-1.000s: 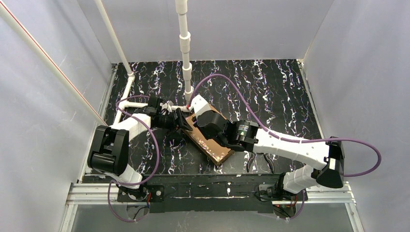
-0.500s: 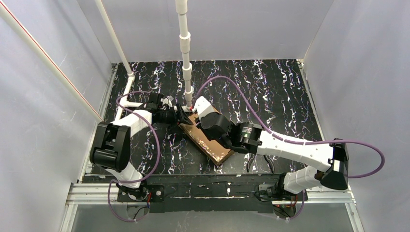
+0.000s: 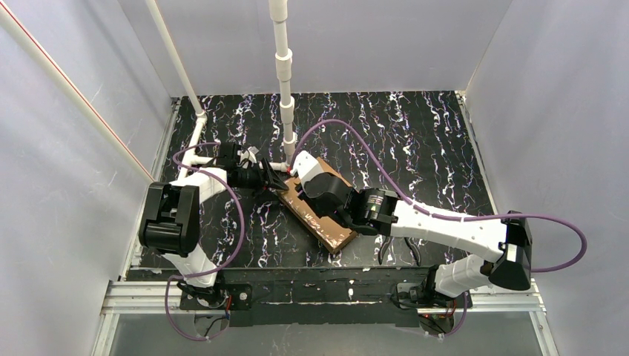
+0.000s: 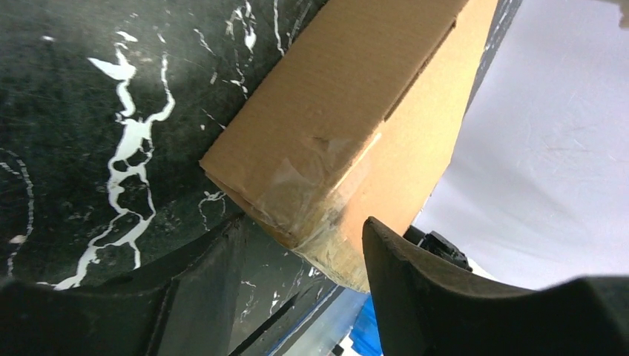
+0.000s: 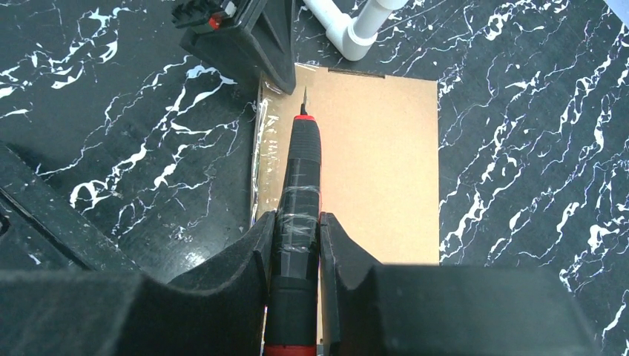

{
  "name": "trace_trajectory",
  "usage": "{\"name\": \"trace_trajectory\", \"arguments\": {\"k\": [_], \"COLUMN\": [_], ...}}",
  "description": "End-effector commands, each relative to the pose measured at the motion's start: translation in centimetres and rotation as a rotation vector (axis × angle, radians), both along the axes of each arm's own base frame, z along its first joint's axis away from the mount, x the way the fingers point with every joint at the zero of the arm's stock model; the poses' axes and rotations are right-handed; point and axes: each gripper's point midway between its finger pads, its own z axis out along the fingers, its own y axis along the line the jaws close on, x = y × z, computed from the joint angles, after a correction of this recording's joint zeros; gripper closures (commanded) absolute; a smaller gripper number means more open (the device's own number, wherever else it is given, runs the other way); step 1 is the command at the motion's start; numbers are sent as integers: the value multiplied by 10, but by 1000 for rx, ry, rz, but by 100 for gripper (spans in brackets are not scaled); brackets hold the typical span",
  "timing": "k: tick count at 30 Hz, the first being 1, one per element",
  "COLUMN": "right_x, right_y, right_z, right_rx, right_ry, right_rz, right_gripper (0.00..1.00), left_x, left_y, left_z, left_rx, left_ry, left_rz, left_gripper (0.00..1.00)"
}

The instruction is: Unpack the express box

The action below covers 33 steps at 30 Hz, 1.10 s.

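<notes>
The express box (image 3: 319, 215) is a flat brown cardboard mailer lying diagonally mid-table, its edge glossy with clear tape. My left gripper (image 3: 273, 179) stands open at its far-left end. In the left wrist view the taped corner of the express box (image 4: 326, 126) sits between the two fingers of the left gripper (image 4: 304, 248), with a gap on the left side. My right gripper (image 5: 295, 230) is shut on a black, red-tipped craft knife (image 5: 300, 178) over the express box (image 5: 378, 163). The blade tip points at the far-left corner. From above, the right gripper (image 3: 305, 182) hovers over the lid.
A white PVC pipe frame (image 3: 285, 89) rises just behind the box, with its elbow (image 5: 356, 30) close to the far edge. Pliers (image 3: 400, 248) lie near the front right. A blue pack (image 4: 371, 326) shows under the box end. Grey walls enclose the table.
The left gripper's jaws have narrowed around the box corner, and that gripper has shifted slightly toward the far side. The right gripper still holds the knife over the box.
</notes>
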Motion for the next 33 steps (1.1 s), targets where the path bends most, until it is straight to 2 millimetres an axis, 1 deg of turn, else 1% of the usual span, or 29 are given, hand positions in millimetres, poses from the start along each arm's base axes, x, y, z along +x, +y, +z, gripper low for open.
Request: {"name": "trace_trajectory", "arguments": {"k": [1, 2, 5, 8, 11, 13, 15, 17, 21, 24, 28, 33], "right_x": [5, 4, 1, -1, 0, 3, 6, 7, 9, 6, 6, 5], "right_y": [13, 12, 11, 12, 17, 17, 16, 14, 14, 23, 36, 54], "right_z": [46, 48, 52, 50, 47, 43, 41, 37, 31, 24, 11, 3], "right_rx": [121, 119, 142, 153, 138, 108, 81, 50, 20, 17, 11, 35], "right_ry": [-37, -39, -42, -34, -24, -19, -19, -16, -15, -5, 11, 31], "right_rz": [-5, -2, 20, 29, 25, 8, -12, -25, -31, 12, 47, 78], "right_gripper": [99, 99, 99, 99, 99, 99, 99, 99, 99, 99, 99, 99], "left_x": [-9, -7, -1, 3, 3, -1, -3, -2, -2, 0, 1, 0], "left_y": [-5, -4, -2, 1, 3, 6, 4, 0, -2, -1, -2, 1], "left_z": [9, 10, 21, 31, 30, 25, 24, 24, 22, 20, 15, 8], "left_rx": [-42, -27, -9, 26, 40, 65, 51, 15, 2, 5, 7, 26], "left_ry": [-2, -6, -12, -28, -68, -80, -78, -76, -58, -55, -35, -12], "left_rz": [-68, -69, -84, -115, -138, -158, -166, -161, -158, -151, -146, -132], "left_gripper": [44, 43, 39, 35, 34, 35, 41, 42, 44, 44, 46, 46]}}
